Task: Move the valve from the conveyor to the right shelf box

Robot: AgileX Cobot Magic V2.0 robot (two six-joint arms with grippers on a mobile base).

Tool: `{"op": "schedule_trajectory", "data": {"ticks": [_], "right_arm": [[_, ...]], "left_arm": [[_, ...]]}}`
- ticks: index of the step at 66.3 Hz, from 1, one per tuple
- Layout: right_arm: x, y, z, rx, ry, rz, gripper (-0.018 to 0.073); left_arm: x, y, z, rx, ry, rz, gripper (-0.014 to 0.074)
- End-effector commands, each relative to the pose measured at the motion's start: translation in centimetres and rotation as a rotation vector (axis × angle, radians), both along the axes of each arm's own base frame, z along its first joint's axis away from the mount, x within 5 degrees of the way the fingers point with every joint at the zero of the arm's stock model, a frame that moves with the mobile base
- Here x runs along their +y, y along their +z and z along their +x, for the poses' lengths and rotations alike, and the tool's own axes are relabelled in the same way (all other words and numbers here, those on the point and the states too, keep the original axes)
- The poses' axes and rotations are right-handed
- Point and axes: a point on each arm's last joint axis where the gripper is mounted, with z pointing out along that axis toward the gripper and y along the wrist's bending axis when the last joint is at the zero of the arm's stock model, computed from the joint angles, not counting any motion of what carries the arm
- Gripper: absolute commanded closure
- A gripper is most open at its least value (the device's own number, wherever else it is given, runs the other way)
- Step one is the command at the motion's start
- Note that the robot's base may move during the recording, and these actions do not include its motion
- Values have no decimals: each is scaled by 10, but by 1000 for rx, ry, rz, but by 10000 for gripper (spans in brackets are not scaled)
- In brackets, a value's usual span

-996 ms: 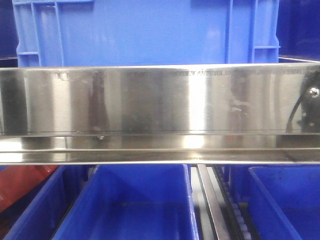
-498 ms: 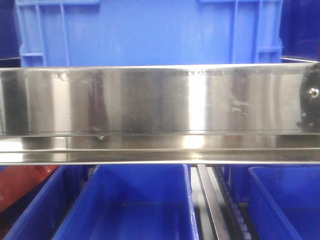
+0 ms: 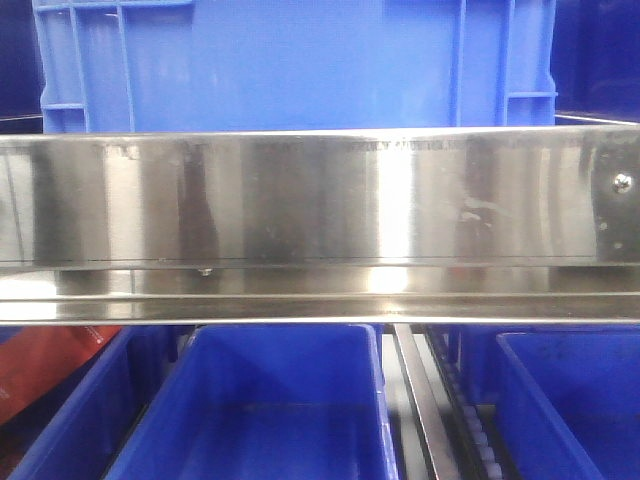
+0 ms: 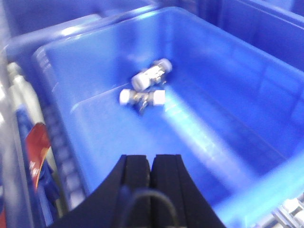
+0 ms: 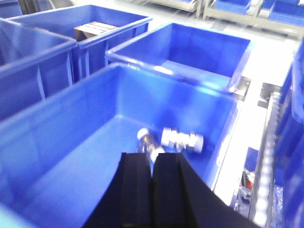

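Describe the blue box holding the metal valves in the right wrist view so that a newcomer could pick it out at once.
Start from the closed black right end effector at the bottom edge. The blue box directly beyond it is the nearest and largest in view. Unlike the blue boxes behind it, it holds two silvery valves on its floor near the far wall.

Faint engraving on the steel rail [image 3: 320, 200] is illegible.
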Motion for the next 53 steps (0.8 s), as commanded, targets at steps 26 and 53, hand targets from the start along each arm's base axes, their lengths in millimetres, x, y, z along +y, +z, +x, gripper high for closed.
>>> {"op": "schedule_trajectory", "data": {"ticks": [26, 53], "right_arm": [[-49, -116, -91, -132, -52, 78, 715], [-71, -231, -131, -191, -80, 104, 715]], "left_arm": [[39, -100, -125, -269, 96, -141, 707], [55, -204, -172, -468, 142, -210, 707]]}}
